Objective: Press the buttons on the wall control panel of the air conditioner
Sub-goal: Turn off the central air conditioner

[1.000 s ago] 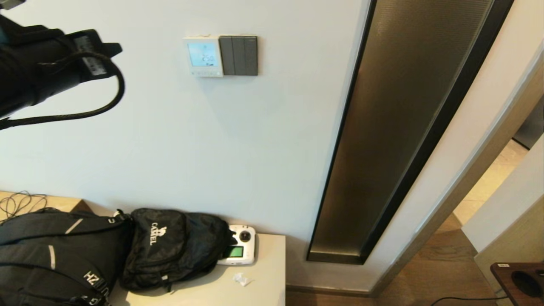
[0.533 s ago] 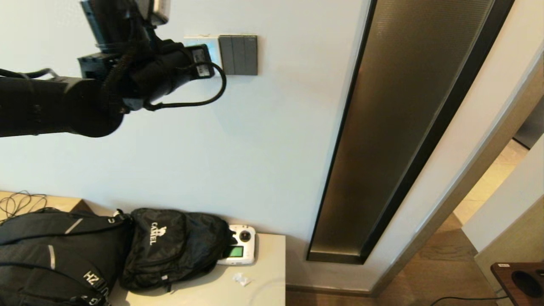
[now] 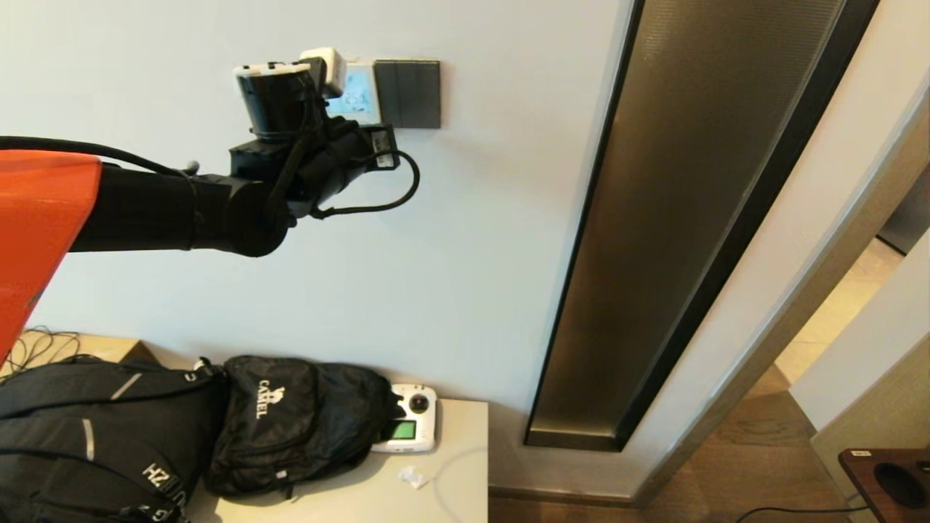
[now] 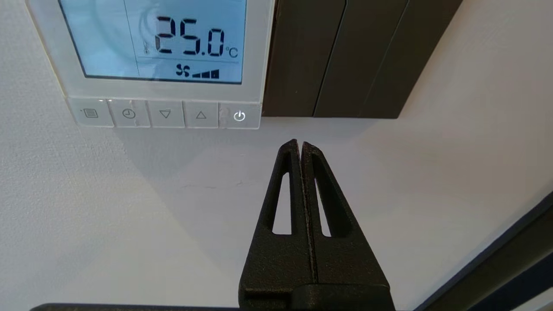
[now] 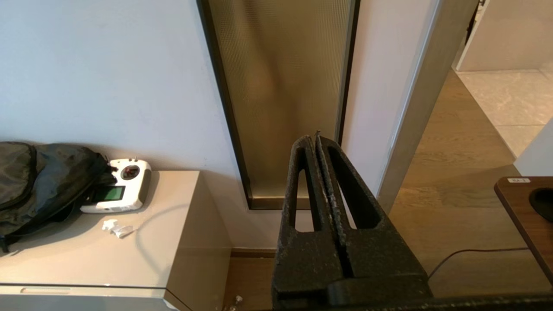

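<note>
The air conditioner's wall control panel (image 4: 47, 73) is a white square with a lit pale blue screen (image 4: 108, 43) reading 25.0 °C. The buttons (image 4: 164, 114) form a row under the screen, with the power button (image 4: 239, 115) at the end beside the dark grey switch plate (image 4: 345, 56). My left gripper (image 4: 300, 144) is shut and empty. Its tips point at the bare wall just below the power button, apart from it. In the head view my left arm (image 3: 218, 211) covers part of the panel (image 3: 360, 91). My right gripper (image 5: 314, 140) is shut, empty and parked low.
Two black backpacks (image 3: 109, 436) (image 3: 298, 421) and a white handheld controller (image 3: 410, 428) lie on a beige cabinet (image 3: 454, 487) under the panel. A tall dark glass strip (image 3: 690, 218) runs down the wall on the right. A wooden table corner (image 3: 886, 472) is at the lower right.
My left arm has swung in from the far left and reached forward to the panel. It now covers the panel's left and lower part in the head view.
</note>
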`<state>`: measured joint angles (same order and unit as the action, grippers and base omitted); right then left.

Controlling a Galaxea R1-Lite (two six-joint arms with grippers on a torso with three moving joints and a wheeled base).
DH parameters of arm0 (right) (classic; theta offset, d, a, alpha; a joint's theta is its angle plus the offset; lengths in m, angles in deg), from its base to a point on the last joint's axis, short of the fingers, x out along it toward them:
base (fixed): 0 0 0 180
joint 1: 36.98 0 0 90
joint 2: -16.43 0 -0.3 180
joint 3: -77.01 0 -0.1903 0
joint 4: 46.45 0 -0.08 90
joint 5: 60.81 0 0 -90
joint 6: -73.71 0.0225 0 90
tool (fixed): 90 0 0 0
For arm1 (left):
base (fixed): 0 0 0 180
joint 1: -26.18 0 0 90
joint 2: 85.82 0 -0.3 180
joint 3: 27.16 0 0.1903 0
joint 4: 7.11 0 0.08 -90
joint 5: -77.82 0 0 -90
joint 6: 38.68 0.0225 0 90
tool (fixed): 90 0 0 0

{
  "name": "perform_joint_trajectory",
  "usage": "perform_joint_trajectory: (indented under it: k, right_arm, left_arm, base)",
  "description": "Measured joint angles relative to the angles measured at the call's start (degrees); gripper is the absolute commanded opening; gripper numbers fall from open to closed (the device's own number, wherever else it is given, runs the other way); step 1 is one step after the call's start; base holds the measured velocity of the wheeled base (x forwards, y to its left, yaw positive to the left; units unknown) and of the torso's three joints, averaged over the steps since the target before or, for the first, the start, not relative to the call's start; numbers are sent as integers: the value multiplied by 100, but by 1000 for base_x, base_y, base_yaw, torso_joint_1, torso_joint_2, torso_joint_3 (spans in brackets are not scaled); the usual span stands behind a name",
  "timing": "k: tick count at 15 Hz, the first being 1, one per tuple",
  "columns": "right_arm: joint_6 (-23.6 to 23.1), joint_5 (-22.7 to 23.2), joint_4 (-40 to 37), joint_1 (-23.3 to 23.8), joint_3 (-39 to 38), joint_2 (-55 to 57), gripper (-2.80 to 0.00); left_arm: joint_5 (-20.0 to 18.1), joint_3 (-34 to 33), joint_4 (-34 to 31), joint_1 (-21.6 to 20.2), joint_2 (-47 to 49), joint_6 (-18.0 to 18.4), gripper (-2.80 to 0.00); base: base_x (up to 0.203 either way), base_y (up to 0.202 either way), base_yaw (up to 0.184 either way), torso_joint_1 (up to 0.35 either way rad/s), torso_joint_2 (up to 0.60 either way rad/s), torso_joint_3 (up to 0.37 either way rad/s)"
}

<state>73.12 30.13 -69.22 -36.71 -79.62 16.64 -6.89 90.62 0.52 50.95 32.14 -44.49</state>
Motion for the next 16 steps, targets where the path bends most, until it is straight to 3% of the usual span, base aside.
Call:
perform_joint_trajectory:
  k: [8,16]
  right_arm:
    - [0,0,0,0,0,0,-280]
    - [0,0,0,-1,0,0,-280]
  left_arm:
    - [178,662,-82,-140,383,270,-280]
    - [188,768,-11,-330,545,270,-280]
  base:
    - [0,0,0,0,0,0]
    - [0,0,0,0,0,0]
